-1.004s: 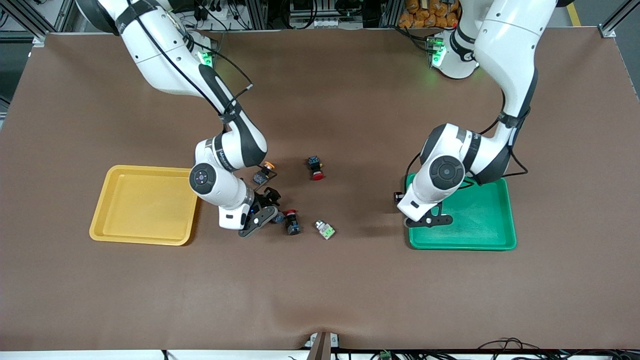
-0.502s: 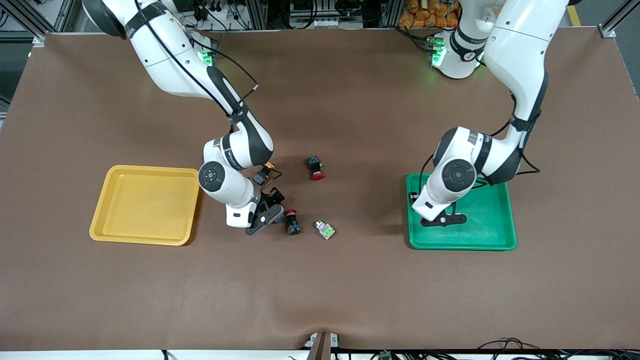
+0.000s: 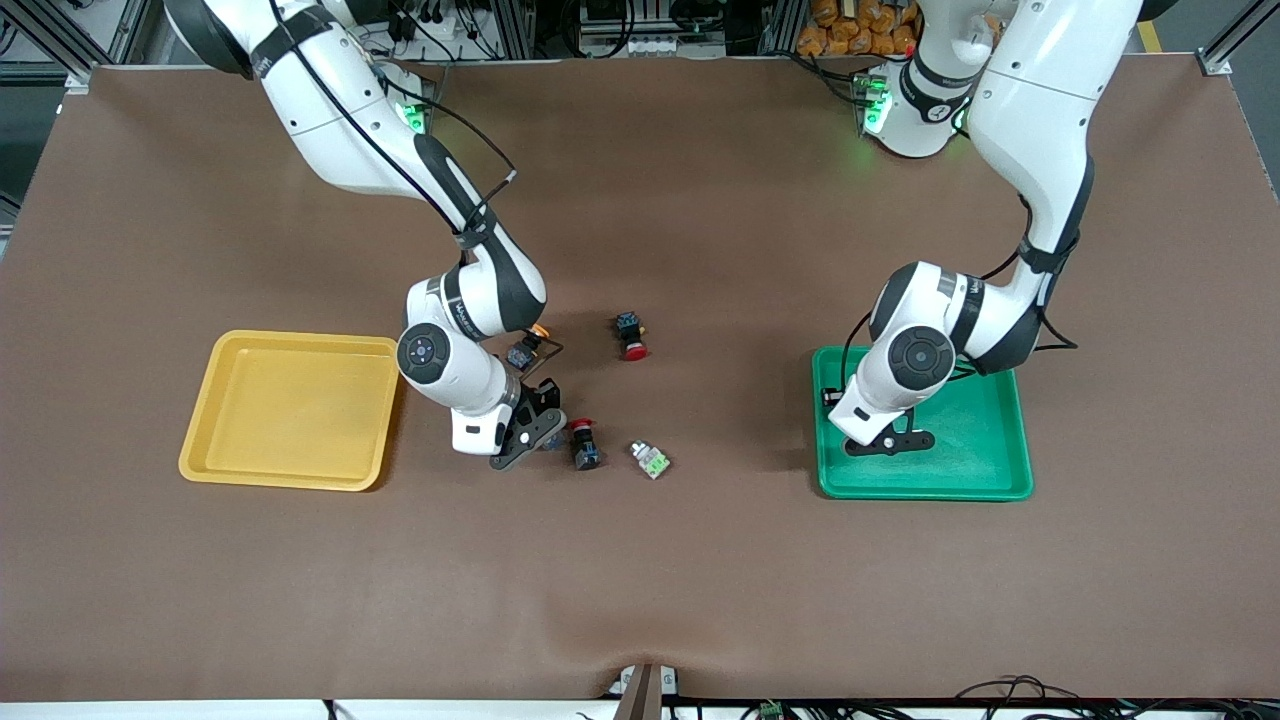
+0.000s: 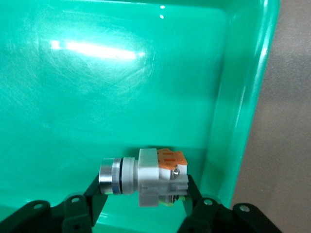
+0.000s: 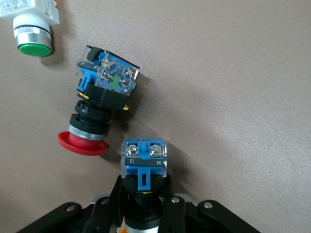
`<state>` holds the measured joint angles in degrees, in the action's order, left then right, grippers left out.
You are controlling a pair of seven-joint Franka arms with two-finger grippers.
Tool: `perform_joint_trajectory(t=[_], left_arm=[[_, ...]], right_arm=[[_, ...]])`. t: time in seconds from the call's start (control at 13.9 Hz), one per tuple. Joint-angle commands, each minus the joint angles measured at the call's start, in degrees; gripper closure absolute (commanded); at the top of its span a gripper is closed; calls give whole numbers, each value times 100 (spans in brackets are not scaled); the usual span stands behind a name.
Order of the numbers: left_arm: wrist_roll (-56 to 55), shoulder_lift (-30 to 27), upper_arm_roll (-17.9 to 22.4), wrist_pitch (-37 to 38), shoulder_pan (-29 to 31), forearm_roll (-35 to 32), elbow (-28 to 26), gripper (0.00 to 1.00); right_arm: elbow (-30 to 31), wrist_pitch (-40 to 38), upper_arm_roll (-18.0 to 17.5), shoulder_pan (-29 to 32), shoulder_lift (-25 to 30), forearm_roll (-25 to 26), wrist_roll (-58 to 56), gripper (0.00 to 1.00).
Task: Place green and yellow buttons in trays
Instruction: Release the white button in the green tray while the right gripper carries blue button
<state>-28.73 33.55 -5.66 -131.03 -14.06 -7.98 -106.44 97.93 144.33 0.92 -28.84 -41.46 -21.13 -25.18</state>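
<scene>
My left gripper [image 3: 886, 441] is low over the green tray [image 3: 985, 470], near its rim toward the right arm's end. It is letting go of a whitish-grey button [image 4: 146, 177] with a silver cap, held sideways just above the tray floor [image 4: 97, 97]. My right gripper [image 3: 535, 436] is down at the table beside the yellow tray [image 3: 290, 410]. Its fingers [image 5: 116, 194] are shut on a yellow button [image 5: 144, 158] with a blue-black body. A second yellow button [image 3: 530, 345] lies farther from the camera. A whitish button with a green face [image 3: 650, 459] lies on the mat and also shows in the right wrist view [image 5: 31, 29].
A red-capped switch [image 3: 583, 445] lies right beside the right gripper and also shows in the right wrist view [image 5: 99, 107], almost touching the held button. Another red-capped switch [image 3: 630, 337] lies mid-table. The yellow tray holds nothing.
My left gripper carried the whitish-grey button from the green tray's edge to over its floor. My right gripper shifted slightly toward the red-capped switch, onto the yellow button.
</scene>
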Motion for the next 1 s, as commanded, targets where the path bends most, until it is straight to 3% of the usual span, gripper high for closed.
perform_joint_trajectory(t=[0.0, 0.43, 0.93], left_arm=[[26, -50, -49, -63, 62, -125, -9, 0], [263, -217, -58, -10, 184, -125, 53, 0], [254, -253, -111, 95, 71, -55, 553, 0]], right_arm=[[138, -236, 40, -16, 224, 39, 57, 100], [94, -1758, 242, 861, 1112, 39, 40, 100], [112, -2759, 374, 2565, 1386, 144, -39, 98]])
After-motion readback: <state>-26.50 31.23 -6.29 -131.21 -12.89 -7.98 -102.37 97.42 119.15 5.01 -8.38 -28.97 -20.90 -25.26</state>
